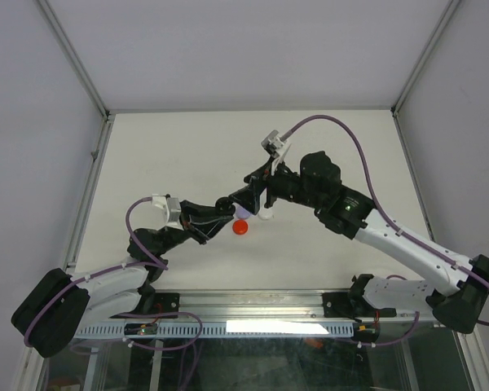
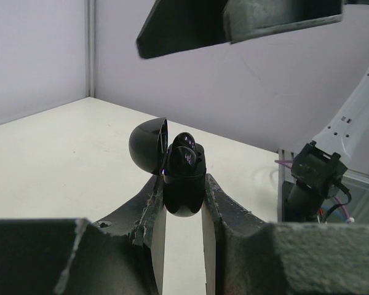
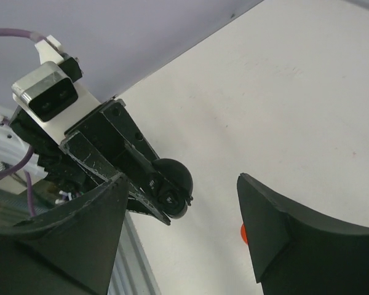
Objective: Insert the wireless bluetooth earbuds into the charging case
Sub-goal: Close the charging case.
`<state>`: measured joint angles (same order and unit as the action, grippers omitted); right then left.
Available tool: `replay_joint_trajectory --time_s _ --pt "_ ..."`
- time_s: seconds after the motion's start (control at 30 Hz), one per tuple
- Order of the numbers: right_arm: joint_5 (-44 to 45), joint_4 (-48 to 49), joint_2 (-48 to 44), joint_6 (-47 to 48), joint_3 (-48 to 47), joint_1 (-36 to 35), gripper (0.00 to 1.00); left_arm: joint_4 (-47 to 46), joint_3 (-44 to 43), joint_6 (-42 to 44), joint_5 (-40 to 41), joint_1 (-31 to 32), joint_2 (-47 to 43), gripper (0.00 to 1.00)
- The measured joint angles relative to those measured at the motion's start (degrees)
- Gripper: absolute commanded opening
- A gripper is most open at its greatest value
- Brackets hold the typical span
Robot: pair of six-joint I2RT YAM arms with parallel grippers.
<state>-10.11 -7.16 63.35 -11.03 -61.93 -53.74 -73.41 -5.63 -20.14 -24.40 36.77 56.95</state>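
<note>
Here, the left gripper [image 2: 183, 184] clamps the black charging case [image 2: 183, 200] above the white desk [image 1: 171, 155], its lid [image 2: 149, 146] flipped open and two earbuds [image 2: 182, 160] seated inside. The right gripper [image 3: 181, 181] hangs close by, spread wide, holding nothing. A small red object [image 1: 240, 227] lies on the desk.

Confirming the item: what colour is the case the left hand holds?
Glossy black charging case; clearest in the left wrist view.

A small red object [image 1: 240, 227] lies on the table [image 1: 187, 147].
</note>
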Motion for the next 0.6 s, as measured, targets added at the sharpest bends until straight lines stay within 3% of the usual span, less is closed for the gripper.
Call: replay_joint_trajectory --time_s 0.23,0.6 --pt "-17.0 -0.4 5.9 -5.1 0.0 6.1 0.79 0.2 -0.9 -0.2 -3.9 0.0 0.0 0.04" --pt "-33.0 3.0 10.3 -9.9 0.0 7.8 0.74 1.2 -2.6 -1.9 -4.6 0.0 2.1 0.04"
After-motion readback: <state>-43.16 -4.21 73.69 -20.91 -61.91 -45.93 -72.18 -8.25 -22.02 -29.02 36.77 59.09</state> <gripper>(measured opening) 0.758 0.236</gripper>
